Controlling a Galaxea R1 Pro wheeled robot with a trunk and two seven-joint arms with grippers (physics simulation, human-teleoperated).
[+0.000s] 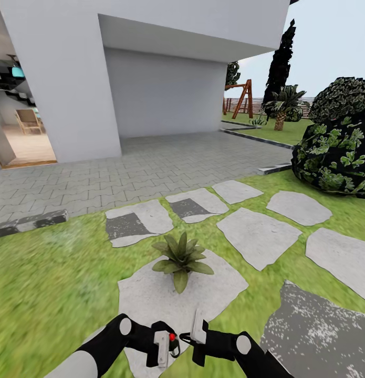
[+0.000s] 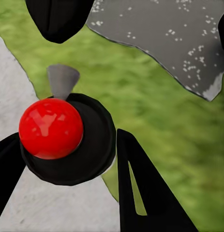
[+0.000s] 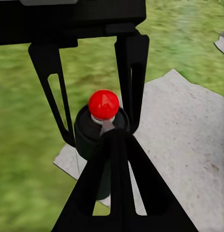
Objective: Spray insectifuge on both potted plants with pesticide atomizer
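Head view: one potted plant (image 1: 181, 258) sits at lower centre on a grey stepping stone (image 1: 150, 294) amid lawn (image 1: 51, 273), and at the bottom edge my left gripper (image 1: 164, 344) is clamped on the black atomizer (image 1: 171, 341) (red cap up), my right gripper (image 1: 198, 328) just beside it, jaw state I cannot tell. Left wrist view: the atomizer (image 2: 68, 140) fills centre-left between my dark fingers (image 2: 145, 193), grass to the right. Right wrist view: the atomizer (image 3: 99, 135) stands at centre, held between the left gripper's fingers (image 3: 133, 72), my own finger (image 3: 119, 183) rising from the bottom.
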